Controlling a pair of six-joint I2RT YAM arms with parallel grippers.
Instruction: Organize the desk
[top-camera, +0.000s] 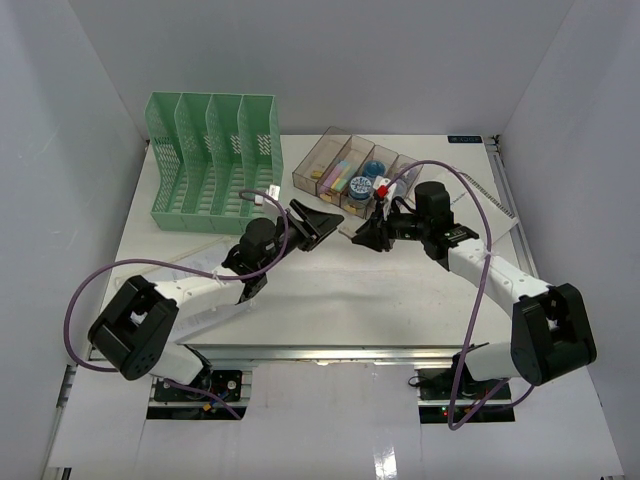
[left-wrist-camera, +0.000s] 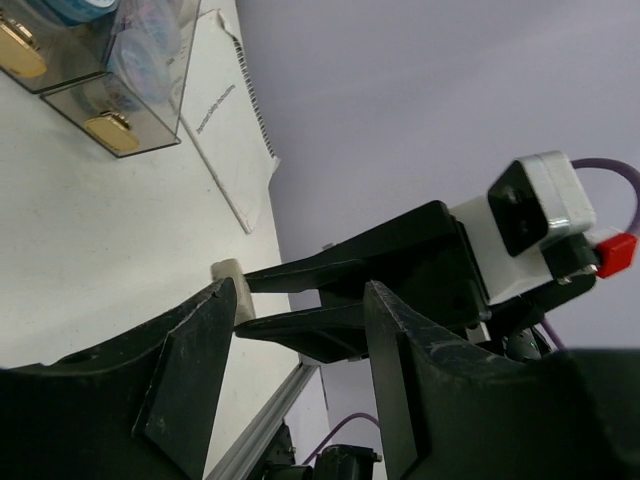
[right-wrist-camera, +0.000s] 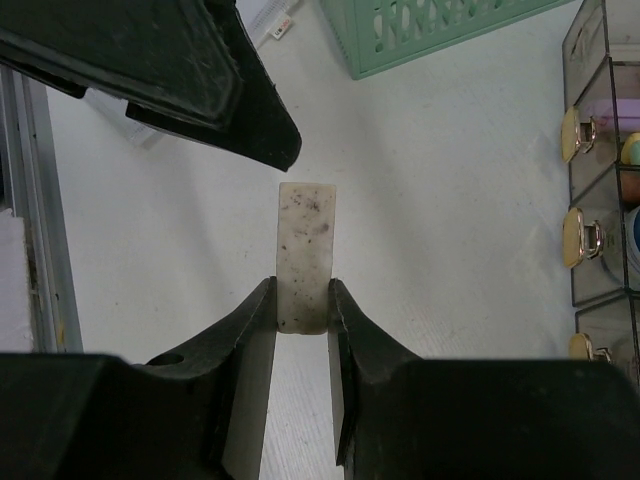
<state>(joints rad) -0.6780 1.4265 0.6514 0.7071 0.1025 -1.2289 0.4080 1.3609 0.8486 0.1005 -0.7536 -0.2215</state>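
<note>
The desk (top-camera: 330, 290) is a large white tabletop with an aluminium rail at its front. My right gripper (top-camera: 362, 236) hovers over its middle, shut on a small off-white speckled eraser (right-wrist-camera: 305, 250) that sticks out beyond its fingertips (right-wrist-camera: 302, 295). My left gripper (top-camera: 318, 222) is open and empty, just left of the right one, tip to tip. In the left wrist view its fingers (left-wrist-camera: 300, 300) stand apart, with the right gripper's fingers and the eraser's end (left-wrist-camera: 232, 285) beyond them. The left gripper's finger (right-wrist-camera: 180, 70) shows at the top of the right wrist view.
A green slotted file rack (top-camera: 213, 160) stands at the back left. A clear compartment tray (top-camera: 355, 172) with clips and tape sits at the back centre. A spiral pad (top-camera: 490, 200) lies at the right. Clear plastic pouches lie under the left arm.
</note>
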